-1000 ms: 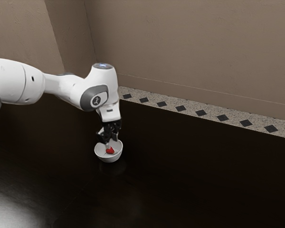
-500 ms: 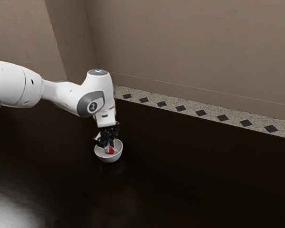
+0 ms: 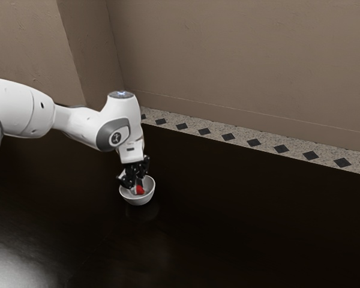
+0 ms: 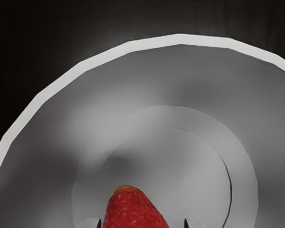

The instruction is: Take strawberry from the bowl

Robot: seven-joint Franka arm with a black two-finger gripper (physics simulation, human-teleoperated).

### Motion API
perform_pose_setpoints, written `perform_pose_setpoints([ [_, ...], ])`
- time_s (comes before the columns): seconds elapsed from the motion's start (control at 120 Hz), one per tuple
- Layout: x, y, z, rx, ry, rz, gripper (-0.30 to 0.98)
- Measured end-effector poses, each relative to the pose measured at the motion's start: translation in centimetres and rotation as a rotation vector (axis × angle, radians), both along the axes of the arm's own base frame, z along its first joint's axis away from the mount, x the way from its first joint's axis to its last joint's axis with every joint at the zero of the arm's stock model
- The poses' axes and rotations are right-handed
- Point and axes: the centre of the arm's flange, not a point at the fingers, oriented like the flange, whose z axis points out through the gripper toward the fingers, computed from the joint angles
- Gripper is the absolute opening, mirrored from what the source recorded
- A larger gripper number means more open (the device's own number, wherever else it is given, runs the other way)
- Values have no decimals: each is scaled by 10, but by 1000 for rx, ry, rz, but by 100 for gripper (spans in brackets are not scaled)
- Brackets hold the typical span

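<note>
The arm [image 3: 78, 120] comes in from the exterior view's left, above the table [image 3: 228, 228], its forearm sloping gently down toward the wrist [image 3: 115, 133]. There it bends, and the hand [image 3: 131, 152] hangs steeply downward, leaning a little so that its lower end sits farther toward the exterior view's right than the top of the wrist. The black tool [image 3: 138, 184] points down into the white bowl [image 3: 138, 201], its fingertips below the level of the rim.

The tool is parted, with one finger on each side of the red strawberry [image 3: 140, 190] and a gap on at least one side, so it has no grip on the fruit. In the wrist view the strawberry lies nearer to one finger than to the other; whether that nearer finger touches it I cannot tell.

The strawberry is inside the bowl, low down, with its narrow end over the round bottom. The bowl stands upright on the table, well in from the long edge that runs beside the patterned border [image 3: 240, 139] at the foot of the wall [image 3: 240, 66].
</note>
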Motion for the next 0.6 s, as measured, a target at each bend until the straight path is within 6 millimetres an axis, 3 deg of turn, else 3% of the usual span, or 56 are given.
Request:
perform_pose_setpoints([
  [0.15, 0, 0, -4, -3, 1, -5, 13],
  [0.3, 2, -4, 5, -1, -18, -14, 6],
  [0.417, -3, -12, 49, 22, -77, -30, 3],
  [0.467, -6, -34, 69, 21, -106, -61, 1],
  [0.508, -8, -65, 80, 11, -123, -104, 1],
  [0.6, -17, -139, 81, -12, -126, -205, 0],
])
